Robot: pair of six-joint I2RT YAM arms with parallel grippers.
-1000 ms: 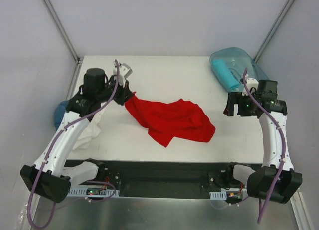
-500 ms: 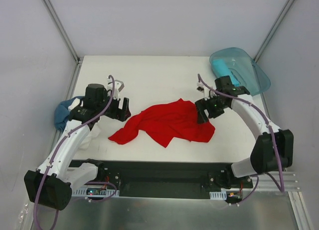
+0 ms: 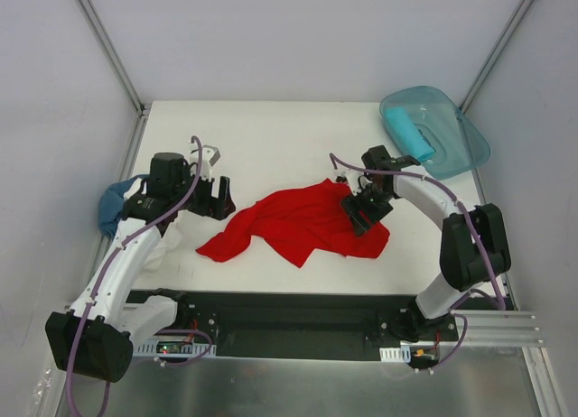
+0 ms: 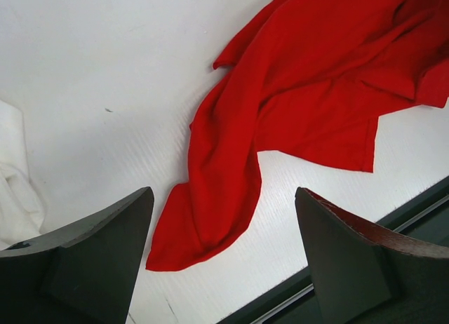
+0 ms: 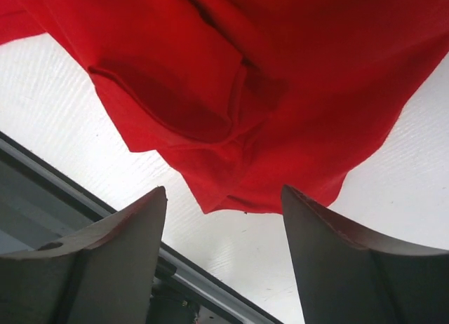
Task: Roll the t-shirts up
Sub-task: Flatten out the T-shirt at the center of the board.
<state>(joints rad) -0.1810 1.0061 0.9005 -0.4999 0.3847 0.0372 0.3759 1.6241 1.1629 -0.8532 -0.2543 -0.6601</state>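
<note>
A bright red t-shirt (image 3: pixel 302 220) lies crumpled in the middle of the white table, with one corner trailing toward the front left. My left gripper (image 3: pixel 219 199) hovers open just left of it. In the left wrist view the trailing red corner (image 4: pixel 210 198) lies below the spread fingers and untouched. My right gripper (image 3: pixel 359 211) is open over the shirt's right part, and the red hem (image 5: pixel 280 92) lies just beyond its fingertips. A white t-shirt (image 3: pixel 161 244) and a denim blue t-shirt (image 3: pixel 110 208) sit bunched at the left edge. A turquoise t-shirt (image 3: pixel 408 134) rests rolled in the tub.
The translucent teal tub (image 3: pixel 459 135) stands at the back right corner. A black rail (image 3: pixel 298 309) runs along the table's near edge, well in front of both grippers. Grey walls close in the left, right and back sides.
My left gripper has opened and let go of the red shirt's corner, which dropped toward the front left. My right arm has swung in from the right to above the shirt's right part.
</note>
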